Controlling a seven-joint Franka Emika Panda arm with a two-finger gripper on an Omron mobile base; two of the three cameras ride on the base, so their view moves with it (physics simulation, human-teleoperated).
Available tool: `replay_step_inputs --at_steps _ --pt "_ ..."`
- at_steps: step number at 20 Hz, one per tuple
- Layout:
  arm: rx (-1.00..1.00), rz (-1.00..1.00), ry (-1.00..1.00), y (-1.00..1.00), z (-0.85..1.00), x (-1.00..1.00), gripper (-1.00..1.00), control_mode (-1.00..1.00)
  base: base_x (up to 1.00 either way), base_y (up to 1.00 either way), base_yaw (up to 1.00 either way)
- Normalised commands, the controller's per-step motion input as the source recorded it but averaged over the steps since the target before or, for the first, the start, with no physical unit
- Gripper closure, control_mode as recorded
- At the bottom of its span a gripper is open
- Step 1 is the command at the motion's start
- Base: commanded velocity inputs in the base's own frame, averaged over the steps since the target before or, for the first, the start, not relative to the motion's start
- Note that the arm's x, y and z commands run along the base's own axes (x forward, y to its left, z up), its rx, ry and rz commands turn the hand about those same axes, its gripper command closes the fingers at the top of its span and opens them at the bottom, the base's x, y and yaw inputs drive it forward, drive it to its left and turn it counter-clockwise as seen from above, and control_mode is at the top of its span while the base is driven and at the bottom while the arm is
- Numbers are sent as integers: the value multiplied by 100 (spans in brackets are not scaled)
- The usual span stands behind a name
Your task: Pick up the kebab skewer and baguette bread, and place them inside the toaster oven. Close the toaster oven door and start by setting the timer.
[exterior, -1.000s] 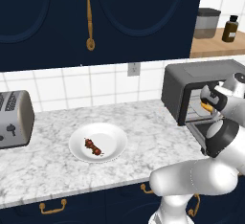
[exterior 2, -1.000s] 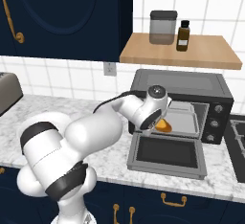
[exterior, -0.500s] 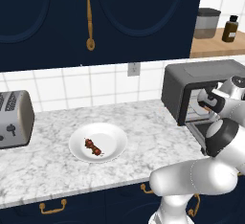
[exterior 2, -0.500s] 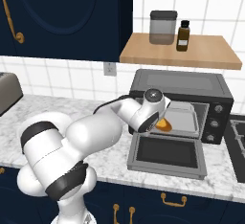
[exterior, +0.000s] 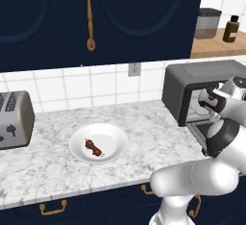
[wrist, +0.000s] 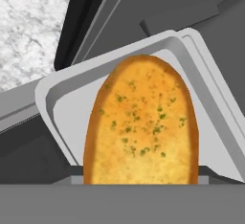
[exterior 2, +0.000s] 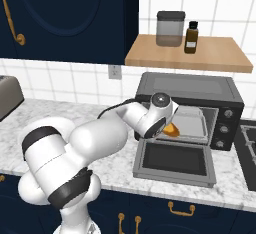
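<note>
Your claw (exterior 2: 167,128) sits at the mouth of the toaster oven (exterior 2: 192,98), just above its lowered toaster oven door (exterior 2: 174,160). You cannot tell from these views how wide its jaws stand or whether they grip anything. The baguette bread (wrist: 142,125) lies directly ahead of the claw in the hand view, over the pale grey tray (wrist: 62,101) inside the oven. Its long axis runs away from the claw, rounded end pointing across the oven. Well to the left on the marble surface (exterior: 144,132), the kebab skewer (exterior: 93,147) lies on the white plate (exterior: 115,142), angled diagonally.
</note>
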Motion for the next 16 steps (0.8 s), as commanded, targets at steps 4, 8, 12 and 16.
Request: replay_step_inputs --at_steps 4,8,12,16 --pt "5 0 1 0 0 3 -100 -100 0 0 0" --pt "1 0 0 1 0 10 -100 -100 0 0 0" --pt "0 0 0 2 1 30 -100 -100 0 0 0" --pt "0 0 -2 0 14 33 -100 -100 0 0 0"
